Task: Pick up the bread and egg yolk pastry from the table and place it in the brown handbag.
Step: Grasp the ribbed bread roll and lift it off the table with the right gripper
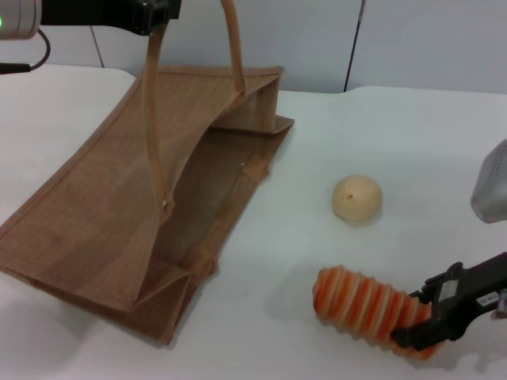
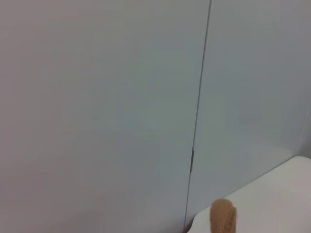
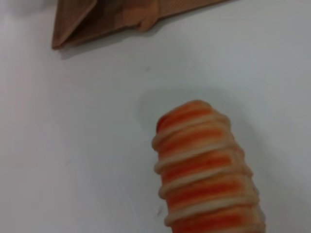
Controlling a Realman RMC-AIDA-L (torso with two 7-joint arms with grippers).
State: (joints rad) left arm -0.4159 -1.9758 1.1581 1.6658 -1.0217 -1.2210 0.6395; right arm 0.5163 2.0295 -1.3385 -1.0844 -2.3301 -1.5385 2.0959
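Note:
The bread, a ribbed loaf striped orange and cream, lies low at the front right of the table; the right wrist view shows it close up. My right gripper is shut on its right end, black fingers clamped around it. Behind the loaf, the egg yolk pastry, a pale beige ball, rests alone on the table. The brown handbag lies on the left with its mouth facing the pastry. My left gripper is shut on one tan handle and holds it up, which keeps the mouth open.
The bag's second handle stands up at the back. The white table ends at a grey panelled wall. A corner of the bag shows beyond the loaf in the right wrist view.

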